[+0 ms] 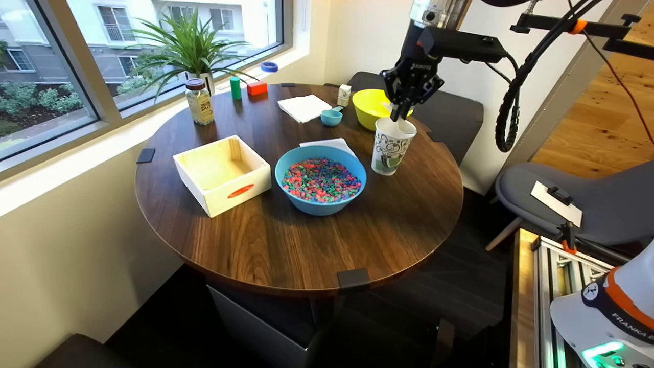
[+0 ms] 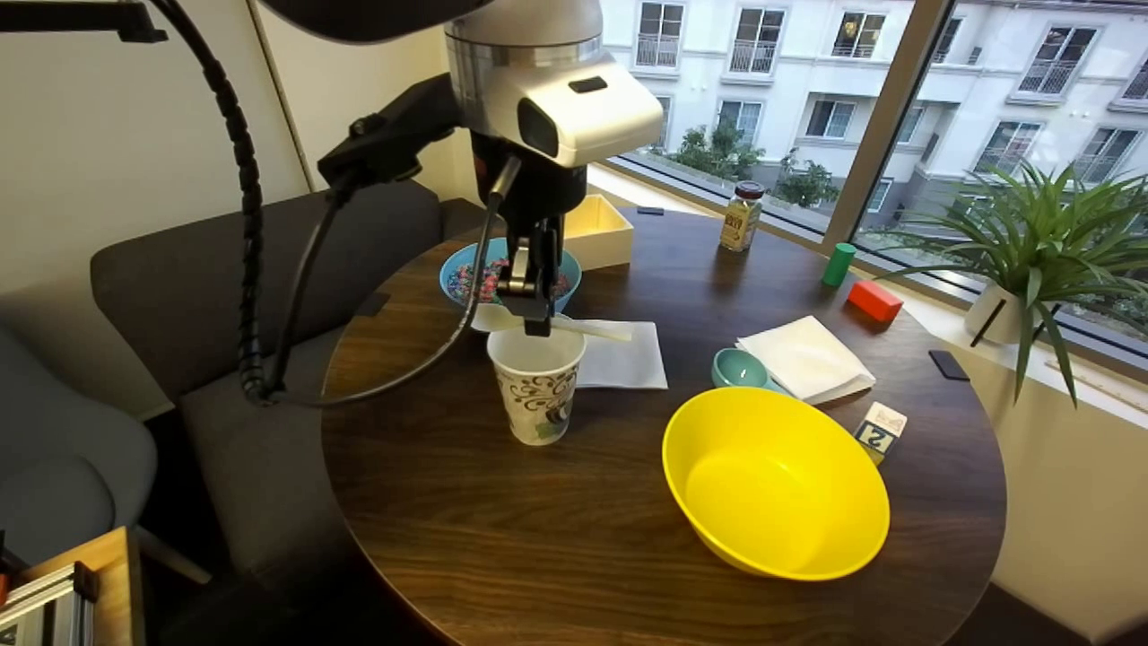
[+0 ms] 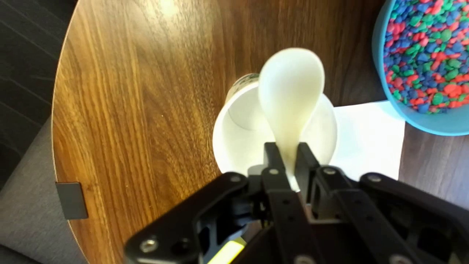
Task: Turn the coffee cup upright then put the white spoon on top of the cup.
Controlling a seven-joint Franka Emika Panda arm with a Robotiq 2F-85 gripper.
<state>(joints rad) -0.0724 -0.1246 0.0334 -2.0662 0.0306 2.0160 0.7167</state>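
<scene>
The coffee cup [image 1: 389, 153] stands upright on the table, with its open mouth up; it also shows in an exterior view [image 2: 538, 408] and in the wrist view [image 3: 238, 139]. The white spoon [image 3: 291, 80] lies level across the cup's mouth, its bowl over one side. Its handle [image 2: 605, 331] sticks out past the rim on the other side. My gripper [image 3: 286, 154] is shut on the handle, its fingertips [image 2: 538, 327] at the height of the rim. Whether the spoon rests on the rim or hovers just above it, I cannot tell.
A blue bowl [image 1: 319, 208] of coloured bits and a white napkin [image 2: 628, 363] are beside the cup. A yellow bowl [image 2: 776, 502] stands nearby. A wooden box [image 1: 230, 199], a turquoise scoop [image 1: 331, 118], folded napkins [image 1: 304, 108] and a jar [image 1: 200, 105] are farther off.
</scene>
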